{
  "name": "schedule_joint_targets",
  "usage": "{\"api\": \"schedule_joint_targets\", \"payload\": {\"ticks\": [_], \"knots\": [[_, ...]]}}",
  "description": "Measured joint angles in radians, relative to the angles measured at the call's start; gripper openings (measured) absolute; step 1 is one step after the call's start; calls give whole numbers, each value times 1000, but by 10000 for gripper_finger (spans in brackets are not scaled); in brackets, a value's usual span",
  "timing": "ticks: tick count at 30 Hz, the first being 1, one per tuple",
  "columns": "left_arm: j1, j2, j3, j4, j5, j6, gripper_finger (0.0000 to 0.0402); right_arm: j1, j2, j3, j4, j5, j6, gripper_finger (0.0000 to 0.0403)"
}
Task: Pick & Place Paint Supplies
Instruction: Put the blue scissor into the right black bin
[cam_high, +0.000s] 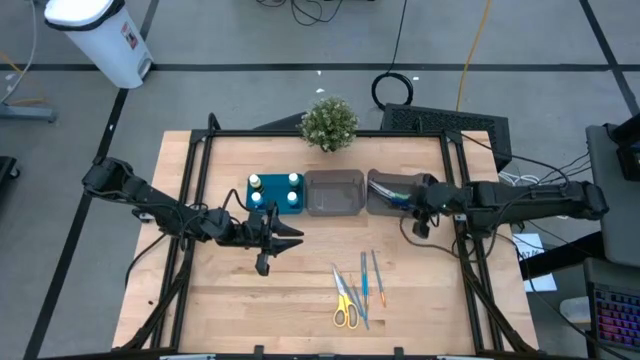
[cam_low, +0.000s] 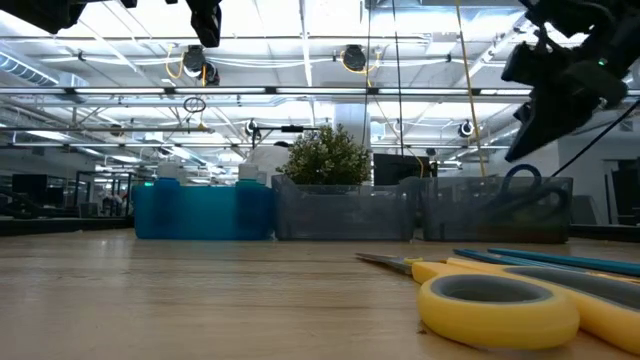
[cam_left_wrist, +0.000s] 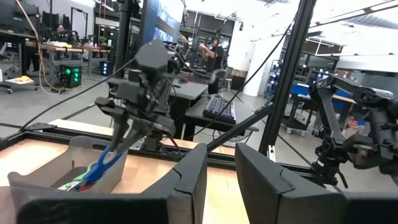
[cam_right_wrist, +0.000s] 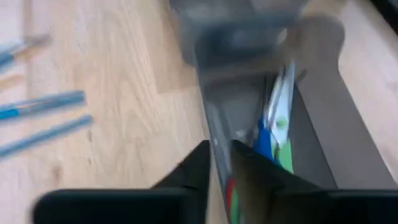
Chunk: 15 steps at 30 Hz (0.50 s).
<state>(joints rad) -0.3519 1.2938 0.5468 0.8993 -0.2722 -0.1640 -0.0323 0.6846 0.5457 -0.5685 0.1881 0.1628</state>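
Here we see the right gripper over the right-hand grey bin, at the back of the wooden table. In the right wrist view its two dark fingers stand close together with only a narrow slit between them, and a red and green handle shows in that slit; the bin's wall runs just beyond the tips. Inside that bin lie scissors with blue and green handles, along with a hint of red lower down. From the left wrist view we see the same gripper above the bin with blue and green handles just under its tips, though we cannot tell whether they touch.

The left gripper hangs over bare table in front of the teal tray. Its fingers are nearly together, a slim gap left, and they hold nothing.

The tray carries four white-capped bottles, one toward each corner. Next to it, between tray and right-hand bin, sits a middle grey bin; we cannot see anything in it.

Near the table's front edge lie yellow-handled scissors, and just beside them several thin blue sticks, all side by side and well apart from both grippers. A small potted plant stands at the back edge behind the bins.
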Motion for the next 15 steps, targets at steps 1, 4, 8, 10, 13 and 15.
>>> {"api": "schedule_joint_targets", "payload": {"ticks": [1,4,8,10,13,15], "knots": [[0,0,0,0,0,0,93,14,2,-1,-25,14,9,43],[0,0,0,0,0,0,93,48,4,-2,-19,52,17,8],[0,0,0,-8,0,0,93,61,7,-2,-42,129,72,10],[0,0,0,-8,-1,0,93,55,11,-2,-68,152,110,3],[0,0,0,-13,-12,0,93,45,21,-2,-79,147,160,3],[0,0,0,-14,-21,0,93,40,30,-2,-104,144,192,2]]}}
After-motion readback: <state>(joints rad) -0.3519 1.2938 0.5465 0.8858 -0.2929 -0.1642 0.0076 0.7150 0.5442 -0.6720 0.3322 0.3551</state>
